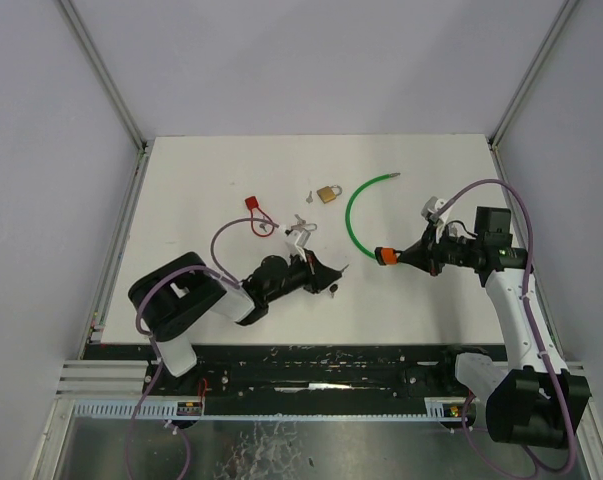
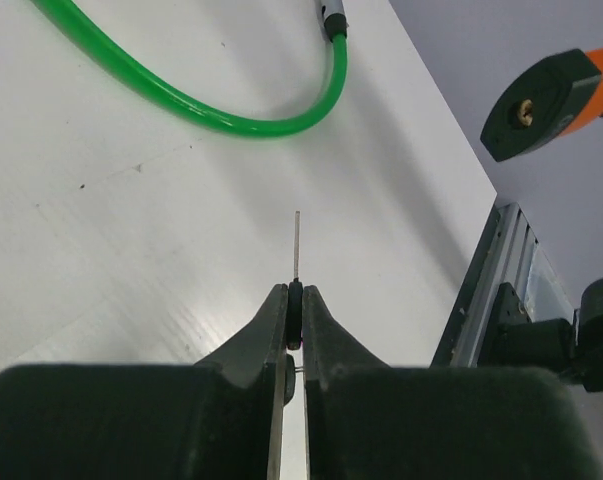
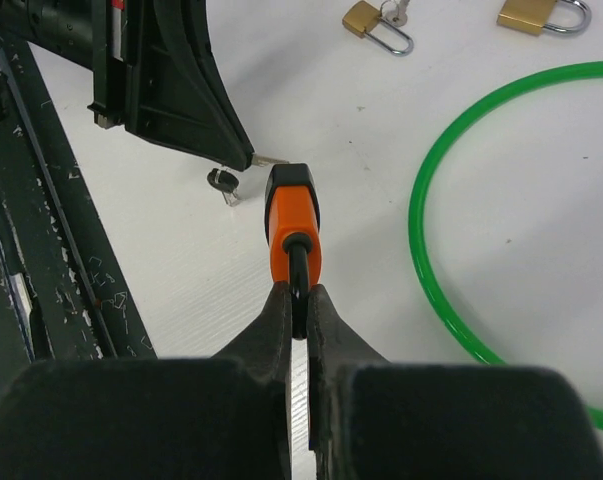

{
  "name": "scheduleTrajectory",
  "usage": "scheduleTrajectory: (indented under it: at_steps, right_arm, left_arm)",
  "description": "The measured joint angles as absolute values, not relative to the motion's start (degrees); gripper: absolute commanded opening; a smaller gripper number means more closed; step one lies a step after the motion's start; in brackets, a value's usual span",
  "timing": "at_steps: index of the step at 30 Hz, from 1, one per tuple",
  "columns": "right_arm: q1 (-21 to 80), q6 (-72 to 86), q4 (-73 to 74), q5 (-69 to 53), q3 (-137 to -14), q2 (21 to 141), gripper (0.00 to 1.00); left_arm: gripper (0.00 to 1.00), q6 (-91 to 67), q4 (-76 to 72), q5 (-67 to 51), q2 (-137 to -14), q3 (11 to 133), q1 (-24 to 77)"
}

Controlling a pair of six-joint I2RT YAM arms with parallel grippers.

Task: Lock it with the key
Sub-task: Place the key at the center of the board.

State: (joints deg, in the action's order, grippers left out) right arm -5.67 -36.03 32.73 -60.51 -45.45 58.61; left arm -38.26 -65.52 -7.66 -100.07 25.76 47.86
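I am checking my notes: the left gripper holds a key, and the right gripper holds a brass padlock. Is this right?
No. The right gripper holds the orange lock of the green cable, as the right wrist view shows. The left gripper does hold a key.

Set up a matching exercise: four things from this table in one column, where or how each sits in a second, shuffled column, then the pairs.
Things
1. key
2. orange lock
3. green cable
4. brass padlock

Places and states
A. lies free on the table, beyond both arms
B. pinched in the shut left gripper
C. curves in an open arc
D. held in the shut right gripper

Pairs: 1-B, 2-D, 3-C, 4-A
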Motion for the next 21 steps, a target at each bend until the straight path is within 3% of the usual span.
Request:
scheduleTrajectory:
  at_steps: [5,9,15,21]
  right_arm:
    - [-5.9,-34.0,31.0,-59.1,-45.3,58.8,0.02]
    - [-6.0,-33.4,30.7,-59.0,-45.1,59.5,0.02]
    - [-6.1,-32.9,30.5,-59.0,-45.1,60.1,0.03]
    - [-6.2,-33.0,30.5,-59.0,-45.1,60.6,0.03]
  left_arm:
    - [0.03,-39.9,-59.8,-7.4,-101.9,31.2,48.4]
    - [0.20,-39.2,-52.9,-5.9,-102.9,35.7,50.0]
    - [0.37,-37.6,-43.3,-3.2,-104.4,41.3,51.9]
    - [0.41,-36.1,-43.9,-2.2,-102.3,37.2,52.1]
